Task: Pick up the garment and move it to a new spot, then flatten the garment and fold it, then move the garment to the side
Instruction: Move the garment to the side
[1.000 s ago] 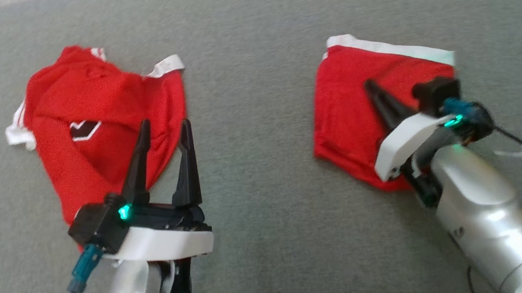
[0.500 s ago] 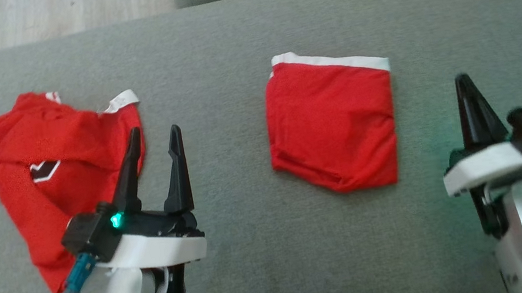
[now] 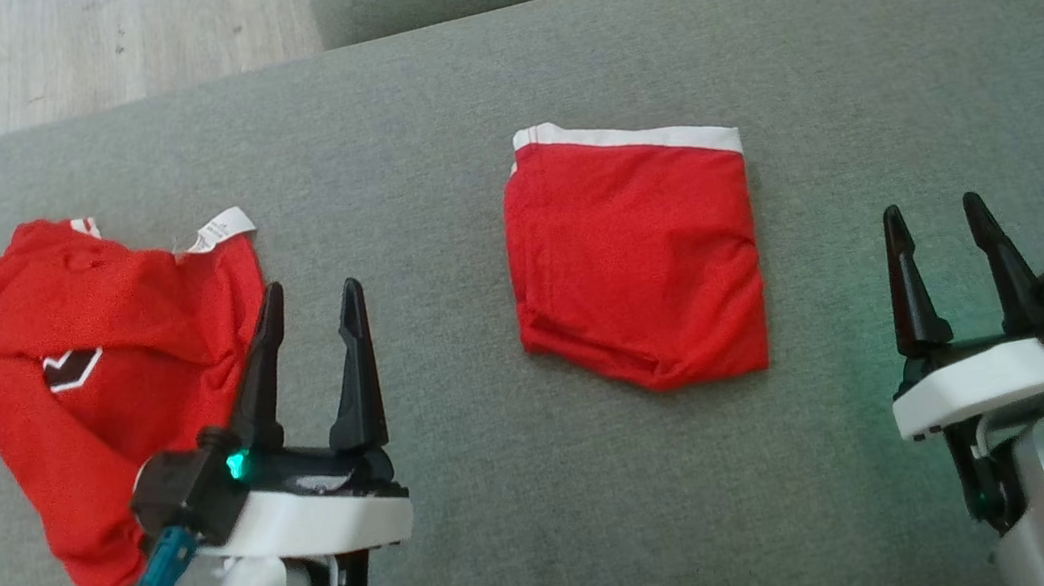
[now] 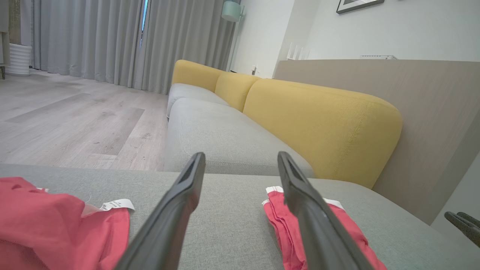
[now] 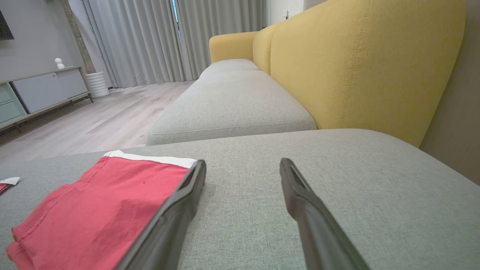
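This is a home, a living room, no question. A long sofa runs away from us, with grey seat cushions (image 4: 225, 131) and plump yellow backrests (image 4: 318, 123) set along the wall. A pale wood-plank floor (image 4: 75, 120) spreads out beside it, and full-length grey curtains (image 4: 112, 41) hang across the far end. There's a low sideboard (image 5: 41, 93) against the side wall and a white ribbed pot (image 5: 97, 84) by the curtains. A framed picture (image 4: 358, 4) hangs high on the wall, and a pale lampshade (image 4: 230, 10) sits near the corner.
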`<state>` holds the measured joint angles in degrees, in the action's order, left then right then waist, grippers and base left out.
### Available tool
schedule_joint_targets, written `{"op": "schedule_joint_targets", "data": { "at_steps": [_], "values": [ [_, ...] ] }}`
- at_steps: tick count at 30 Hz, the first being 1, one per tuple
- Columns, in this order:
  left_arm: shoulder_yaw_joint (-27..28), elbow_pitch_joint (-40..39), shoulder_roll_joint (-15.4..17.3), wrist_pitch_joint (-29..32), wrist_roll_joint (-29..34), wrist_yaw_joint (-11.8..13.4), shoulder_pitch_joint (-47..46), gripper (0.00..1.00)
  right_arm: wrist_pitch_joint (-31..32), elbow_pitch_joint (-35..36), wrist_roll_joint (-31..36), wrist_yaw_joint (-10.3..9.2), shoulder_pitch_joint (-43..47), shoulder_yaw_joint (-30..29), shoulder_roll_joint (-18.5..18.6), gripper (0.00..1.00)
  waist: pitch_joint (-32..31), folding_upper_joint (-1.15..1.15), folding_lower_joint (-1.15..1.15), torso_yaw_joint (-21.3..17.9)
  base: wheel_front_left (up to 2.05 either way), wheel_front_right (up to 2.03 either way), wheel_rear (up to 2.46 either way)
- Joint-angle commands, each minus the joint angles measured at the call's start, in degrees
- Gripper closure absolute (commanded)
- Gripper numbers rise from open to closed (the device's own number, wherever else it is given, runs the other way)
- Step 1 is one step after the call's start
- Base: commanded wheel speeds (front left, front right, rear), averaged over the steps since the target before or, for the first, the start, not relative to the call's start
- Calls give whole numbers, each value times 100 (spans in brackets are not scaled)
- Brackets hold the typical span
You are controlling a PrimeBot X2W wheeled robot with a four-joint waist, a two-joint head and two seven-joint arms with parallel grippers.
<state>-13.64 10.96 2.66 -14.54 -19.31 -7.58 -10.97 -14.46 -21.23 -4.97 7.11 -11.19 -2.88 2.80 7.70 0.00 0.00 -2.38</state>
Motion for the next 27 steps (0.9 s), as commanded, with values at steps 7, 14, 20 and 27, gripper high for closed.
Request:
{"op": "schedule_joint_targets", "data": {
  "at_steps": [7, 14, 20, 27],
  "values": [
    [54, -197, 21, -46, 28, 9, -182, 0, -51, -44, 128, 37, -362, 71, 9, 0, 138, 0, 0, 199, 0, 0, 0],
    [-68, -179, 21, -46, -1, 9, -262, 0, 289, -657, 43, 37, -722, 173, 9, 0, 299, 0, 0, 441, 0, 0, 0],
    [-172, -153, 21, -46, -59, 9, -331, 0, 734, -1321, -490, 37, -1085, 406, 9, 0, 443, 0, 0, 710, 0, 0, 0],
    [-241, -125, 21, -46, -102, 9, -389, 0, 1115, -2068, -1413, 37, -1444, 804, 8, 0, 573, 0, 0, 914, 0, 0, 0]
  ]
}}
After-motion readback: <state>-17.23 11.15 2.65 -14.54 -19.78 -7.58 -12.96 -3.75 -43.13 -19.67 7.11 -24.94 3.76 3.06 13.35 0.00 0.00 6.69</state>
